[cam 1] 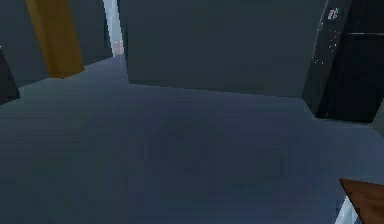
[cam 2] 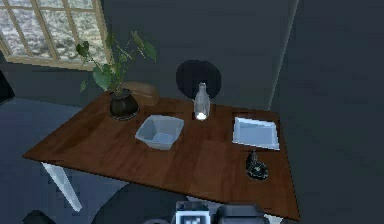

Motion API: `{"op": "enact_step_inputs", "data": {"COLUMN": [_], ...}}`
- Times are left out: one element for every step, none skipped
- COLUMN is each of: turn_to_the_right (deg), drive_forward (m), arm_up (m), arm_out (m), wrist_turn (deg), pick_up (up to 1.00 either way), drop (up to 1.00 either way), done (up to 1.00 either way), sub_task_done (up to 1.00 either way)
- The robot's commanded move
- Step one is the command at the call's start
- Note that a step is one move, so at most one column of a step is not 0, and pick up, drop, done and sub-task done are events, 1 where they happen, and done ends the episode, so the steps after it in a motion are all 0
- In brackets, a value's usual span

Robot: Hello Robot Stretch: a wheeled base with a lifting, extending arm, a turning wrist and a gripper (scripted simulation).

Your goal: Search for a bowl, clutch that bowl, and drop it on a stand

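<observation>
Gripper (cam 2: 172, 216) by near edge of table (cam 2: 90, 140); finger spread and load: cannot tell. Bowl (cam 2: 160, 132) on tabletop, farther out beyond gripper. Judgement: lift above rim first, then extend slowly. Keep clear of bottle (cam 2: 202, 102) past bowl.

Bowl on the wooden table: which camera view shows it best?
The arm side view: the bowl sits whole near the middle of the table, close to a potted plant and a bottle. The forward view offers a wooden corner at its lower right, probably that table.
</observation>
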Motion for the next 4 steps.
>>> {"op": "enact_step_inputs", "data": {"turn_to_the_right": [0.0,0.0,0.0,0.0], "drive_forward": [0.0,0.0,0.0,0.0], "arm_up": [0.0,0.0,0.0,0.0], "arm_out": [0.48,0.0,0.0,0.0], "wrist_turn": [0.0,45.0,45.0,45.0], "pick_up": [0.0,0.0,0.0,0.0], "drop": [0.0,0.0,0.0,0.0], "done": [0.0,0.0,0.0,0.0], "sub_task_done": [0.0,0.0,0.0,0.0]}}
